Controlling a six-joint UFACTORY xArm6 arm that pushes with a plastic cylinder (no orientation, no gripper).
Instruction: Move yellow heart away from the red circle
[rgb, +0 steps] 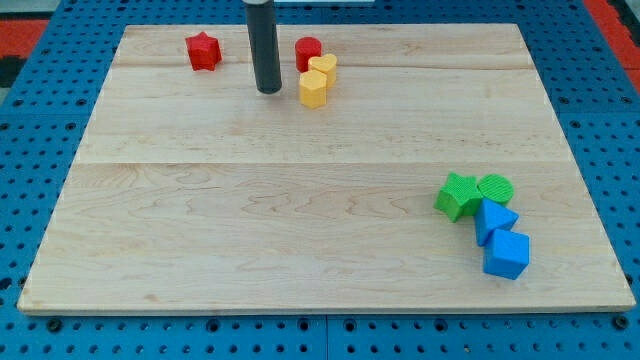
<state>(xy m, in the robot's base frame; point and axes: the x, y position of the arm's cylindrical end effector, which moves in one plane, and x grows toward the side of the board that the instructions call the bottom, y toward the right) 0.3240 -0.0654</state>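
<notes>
The red circle (307, 51) stands near the view's top, just right of centre-left. A yellow heart (323, 67) touches its lower right side. A yellow hexagon (313, 88) sits right below the heart, touching it. My tip (268, 90) rests on the board just left of the yellow hexagon, a small gap away, and lower left of the red circle.
A red star (203, 51) lies left of the rod at the view's top. At the lower right sit a green star (458, 195), a green circle (495, 188), a blue triangle (494, 219) and a blue cube (506, 254). The wooden board (300, 220) lies on a blue pegboard.
</notes>
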